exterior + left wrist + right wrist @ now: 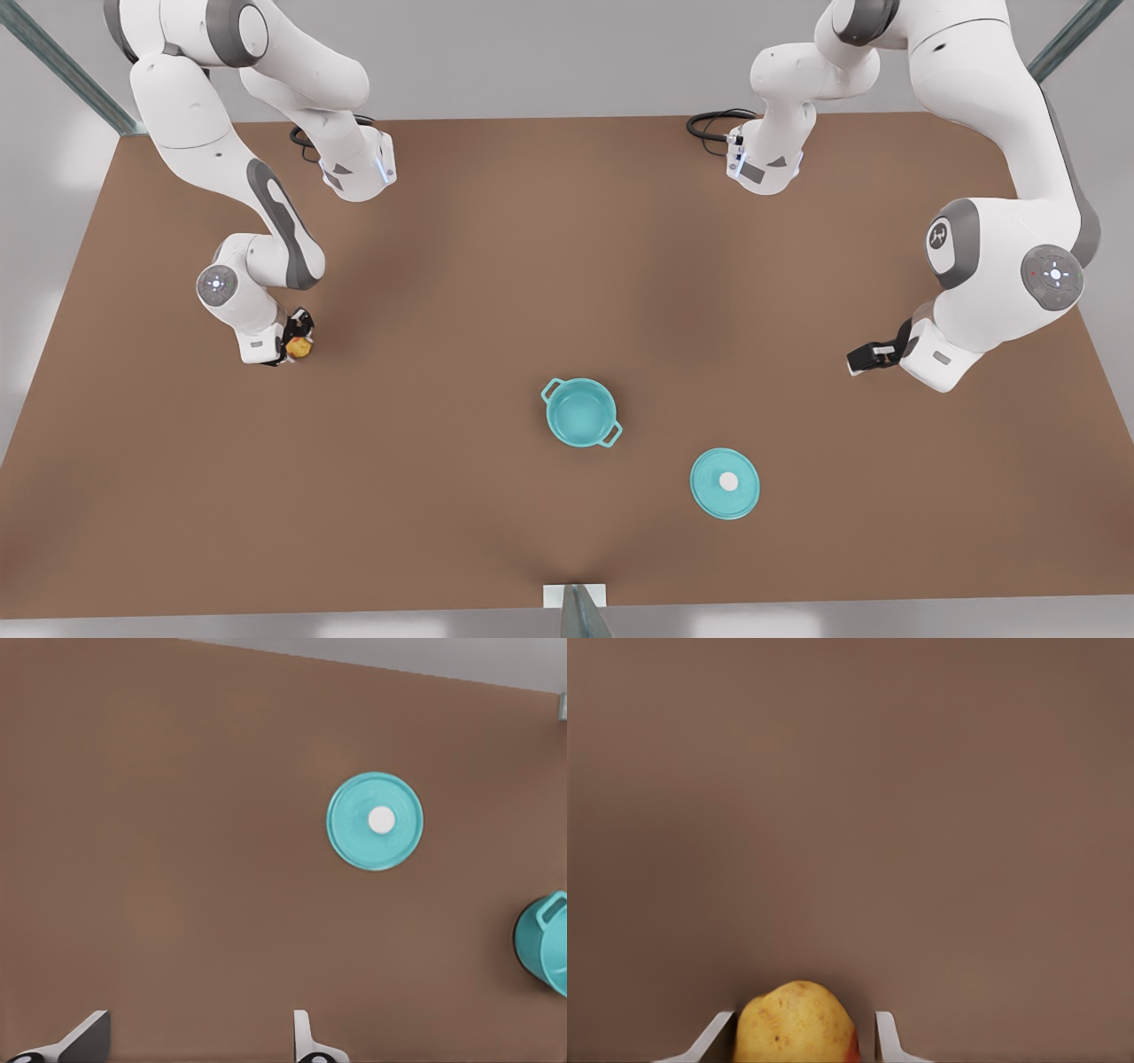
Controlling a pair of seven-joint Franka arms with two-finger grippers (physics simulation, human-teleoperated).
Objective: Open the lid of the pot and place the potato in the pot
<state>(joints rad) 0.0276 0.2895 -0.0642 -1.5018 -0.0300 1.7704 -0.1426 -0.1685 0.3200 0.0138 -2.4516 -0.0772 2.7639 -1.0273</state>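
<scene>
The potato (301,347) (796,1028), yellow-orange with a red patch, sits between the fingers of my right gripper (298,340) (804,1023), which is shut on it low over the table at the front view's left. The teal pot (580,412) (545,943) stands uncovered near the table's middle, its inside empty. Its lid (709,487) (354,828) lies flat on the table to the pot's right in the front view, white knob up. My left gripper (858,359) (202,1028) hovers open at the front view's right, apart from the lid and holding nothing.
The brown table (443,487) reaches to all sides. A metal post (580,611) stands at the middle of the front edge. Black cables (713,124) lie at the back by the arm bases.
</scene>
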